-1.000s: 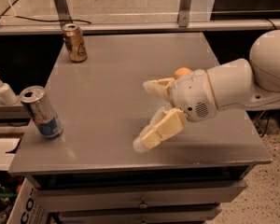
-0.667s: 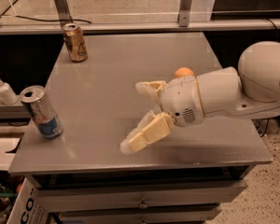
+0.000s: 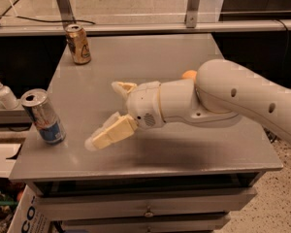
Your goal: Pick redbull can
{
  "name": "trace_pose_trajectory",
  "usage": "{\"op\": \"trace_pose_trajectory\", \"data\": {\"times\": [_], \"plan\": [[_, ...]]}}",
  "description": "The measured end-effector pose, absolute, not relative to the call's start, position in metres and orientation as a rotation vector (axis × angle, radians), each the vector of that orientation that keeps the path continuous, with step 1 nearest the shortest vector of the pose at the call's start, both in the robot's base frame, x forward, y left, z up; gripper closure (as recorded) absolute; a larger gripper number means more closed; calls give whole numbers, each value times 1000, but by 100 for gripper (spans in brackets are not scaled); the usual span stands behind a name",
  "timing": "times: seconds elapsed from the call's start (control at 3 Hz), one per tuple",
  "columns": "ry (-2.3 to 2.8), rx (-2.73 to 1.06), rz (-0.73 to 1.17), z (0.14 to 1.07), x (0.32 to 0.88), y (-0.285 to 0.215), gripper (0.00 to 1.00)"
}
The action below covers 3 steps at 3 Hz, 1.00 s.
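The redbull can [image 3: 42, 116] stands upright near the left front edge of the grey table [image 3: 136, 57]. It is slim and silver with a blue lower part and a shiny open top. My gripper [image 3: 104, 113] hangs over the table's middle, to the right of the can and apart from it. Its two cream fingers [image 3: 109, 132] are spread wide, one reaching toward the can, the other farther back [image 3: 122, 88]. It holds nothing.
A shorter gold-brown can [image 3: 79, 43] stands at the table's far left corner. A white pump bottle [image 3: 4, 93] sits on a lower ledge left of the table. An orange object [image 3: 189, 74] shows just behind my arm. A railing runs along the back.
My arm and gripper have moved left across the table, closer to the redbull can. The fingers stay spread. Both cans have not moved.
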<state>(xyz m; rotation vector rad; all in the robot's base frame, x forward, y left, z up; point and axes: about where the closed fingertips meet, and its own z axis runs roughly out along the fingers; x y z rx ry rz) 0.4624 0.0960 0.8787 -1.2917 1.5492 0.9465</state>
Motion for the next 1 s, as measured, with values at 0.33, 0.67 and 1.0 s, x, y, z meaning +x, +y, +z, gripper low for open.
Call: {"op": "trace_pose_trajectory", "data": {"times": [0.33,0.67,1.0], "plan": [[1502,-1280,973,871,476,136,0],[1455,-1274,1009,870,484,172,0],[1403,-1262,1052,875,485,202,0]]}}
